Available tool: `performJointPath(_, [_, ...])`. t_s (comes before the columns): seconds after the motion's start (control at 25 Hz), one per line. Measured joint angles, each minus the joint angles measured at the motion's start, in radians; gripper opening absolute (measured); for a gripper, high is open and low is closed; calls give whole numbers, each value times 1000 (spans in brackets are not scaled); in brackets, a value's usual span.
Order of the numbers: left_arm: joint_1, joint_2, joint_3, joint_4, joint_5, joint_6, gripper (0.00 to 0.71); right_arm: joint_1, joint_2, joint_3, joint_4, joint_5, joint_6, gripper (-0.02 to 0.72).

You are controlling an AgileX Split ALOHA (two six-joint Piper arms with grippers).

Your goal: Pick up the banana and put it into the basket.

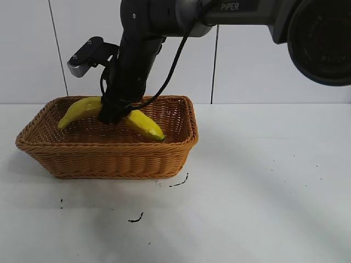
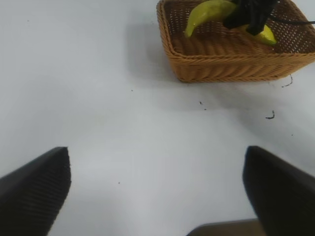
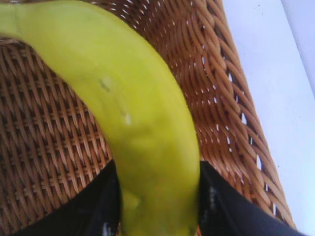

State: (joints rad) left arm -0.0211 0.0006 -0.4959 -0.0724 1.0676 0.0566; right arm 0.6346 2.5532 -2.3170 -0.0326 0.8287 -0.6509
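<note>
- Black fingers [image 3: 98, 206] of the right gripper [image 1: 114, 114] pinch the banana [image 1: 143, 125] at its middle, one pad on each side.
- Yellow and curved, the banana sits inside the basket [image 1: 109, 159], one end toward the basket's left rim and its greenish tip toward the right rim; whether it touches the woven floor I cannot tell.
- The right arm reaches down into the basket from above.
- The basket stands on the white table [image 1: 263, 192], toward its left edge.
- The left gripper [image 2: 157, 189] hovers over bare table, well apart from the basket, fingers spread wide.
</note>
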Motion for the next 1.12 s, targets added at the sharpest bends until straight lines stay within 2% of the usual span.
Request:
performJointPath(0.16, [0, 0, 0, 0, 0, 0, 690, 0, 0, 0, 6, -4, 1, 588])
performJointPath(0.24, [0, 0, 0, 0, 0, 0, 690, 0, 0, 0, 6, -4, 17, 633])
performJointPath(0.32, [0, 0, 0, 0, 0, 0, 690, 0, -10, 0, 6, -3, 54, 651])
performJointPath(0.4, [0, 0, 0, 0, 0, 0, 690, 0, -36, 0, 1, 5, 131, 655])
performJointPath(0.48, [0, 0, 0, 0, 0, 0, 690, -3, -74, 0, -19, 26, 239, 659])
performJointPath(0.64, [0, 0, 0, 0, 0, 0, 690, -40, -150, -3, -39, 137, 390, 658])
performJointPath(0.8, [0, 0, 0, 0, 0, 0, 690, -131, -177, -3, -16, 238, 450, 658])
performJointPath(1.0, [0, 0, 0, 0, 0, 0, 690, -292, -179, -3, 71, 283, 491, 658])
performJointPath(1.12, [0, 0, 0, 0, 0, 0, 690, -387, -179, -3, 95, 306, 518, 658])
